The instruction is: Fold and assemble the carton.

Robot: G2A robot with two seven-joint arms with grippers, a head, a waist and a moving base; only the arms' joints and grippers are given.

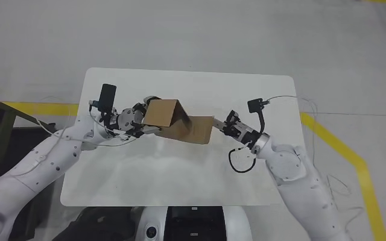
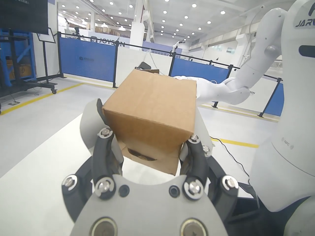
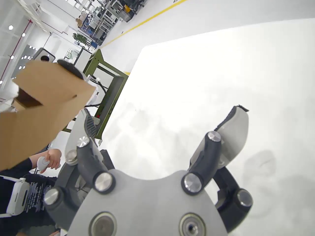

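So the left pincer (image 2: pixel 147 133) is clamped on the near end of the carton (image 2: pixel 152 101). It looks like it's holding the box up off the white surface (image 1: pixel 181 175), I'd guess so the flaps stay free for folding. The carton sits mid-frame in the top view, half-formed, with one panel sticking out toward frame right. Past it, the right pincer (image 3: pixel 162 119) is spread wide with one finger just beside that panel, probably lining up to push.

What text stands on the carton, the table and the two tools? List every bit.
On the carton: none; its dark mark is no lettering.
On the table: none.
On the left tool: none.
On the right tool: none.
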